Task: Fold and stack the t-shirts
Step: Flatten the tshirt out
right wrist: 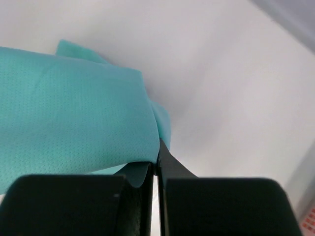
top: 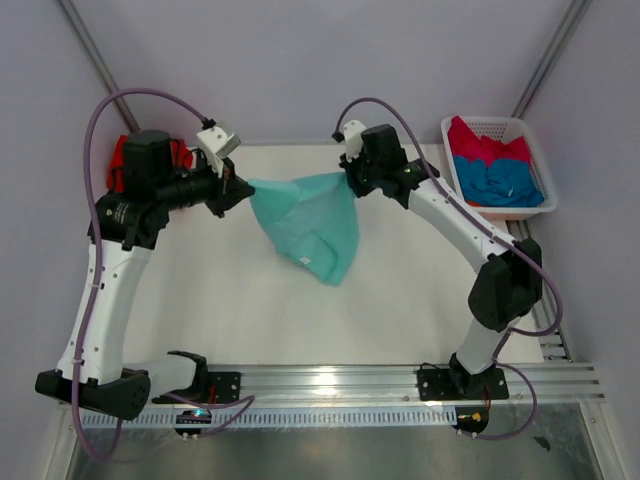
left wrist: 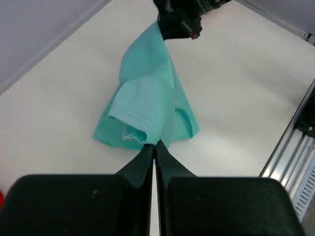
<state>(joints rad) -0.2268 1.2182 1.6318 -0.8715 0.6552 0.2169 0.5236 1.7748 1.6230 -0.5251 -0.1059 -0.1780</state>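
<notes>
Status: mint tee (top: 308,222) is upper centre of the top view, strung between both grippers. Its top edge runs taut left to right and the rest sags to a point toward frame centre. The left wrist view shows the low end bunched on the table (top: 220,300), with one sleeve flopped across the front.

On the left corner the left gripper (top: 238,190) is clamped, fingers pinched tight on the cloth. On the right corner the right gripper (top: 351,180) is clamped too, and its wrist view shows a mint fold nipped between closed fingers.

Why like this, my read: a two-corner pinch with the arms apart spreads the shirt and lets its weight pull the creases out before it's laid flat. Looks like the spread step, fold not started.

The sleeve is tucked over, so it probably needs a shake or a drag across the table. Risk: the pinch is thin at the edge and a tug could slip it.

At upper right the basket (top: 487,121) holds the blue tee (top: 505,182) and pink tee (top: 488,146), clear of the work area. At upper left the red tee (top: 122,160) sits behind the left arm, mostly hidden; can't tell if it's folded.
</notes>
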